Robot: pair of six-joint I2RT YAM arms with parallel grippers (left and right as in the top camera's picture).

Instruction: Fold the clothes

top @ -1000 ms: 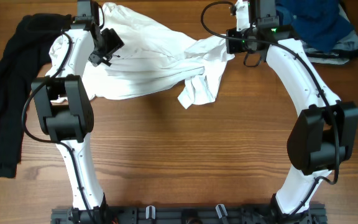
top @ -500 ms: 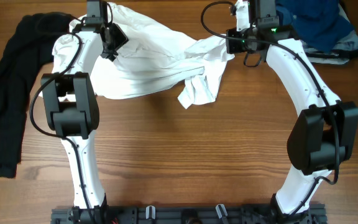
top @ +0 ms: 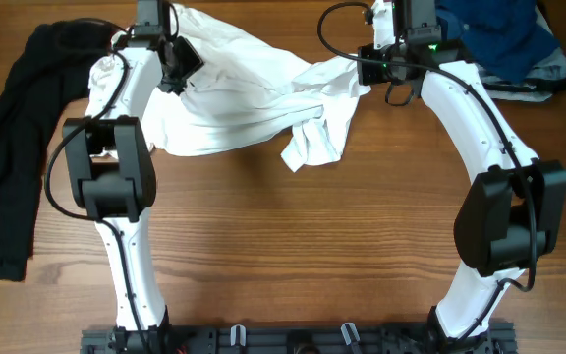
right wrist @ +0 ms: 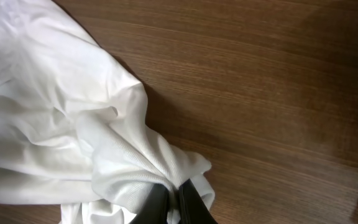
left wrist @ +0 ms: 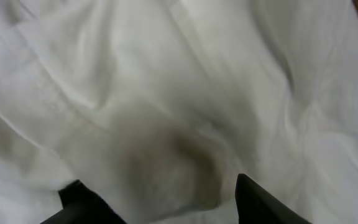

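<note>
A large white T-shirt (top: 234,98) lies crumpled across the far middle of the wooden table, stretched between both arms. My left gripper (top: 175,65) is down on its far left part. In the left wrist view the white cloth (left wrist: 166,74) fills the frame, and the left gripper (left wrist: 159,186) stands with its dark fingertips (left wrist: 73,193) apart and a shadowed hump of fabric between them. My right gripper (top: 364,69) is at the shirt's right end. In the right wrist view the right gripper (right wrist: 174,188) is shut on a bunched fold of the T-shirt (right wrist: 55,112).
A black garment (top: 8,167) lies along the table's left edge. A blue garment (top: 499,39) is piled at the far right corner, behind the right arm. Bare wooden tabletop (top: 293,246) spreads in front of the shirt.
My left arm has swung toward the far edge onto the shirt's upper left, and its jaws have narrowed a little. The right gripper has stayed shut on the fold.
</note>
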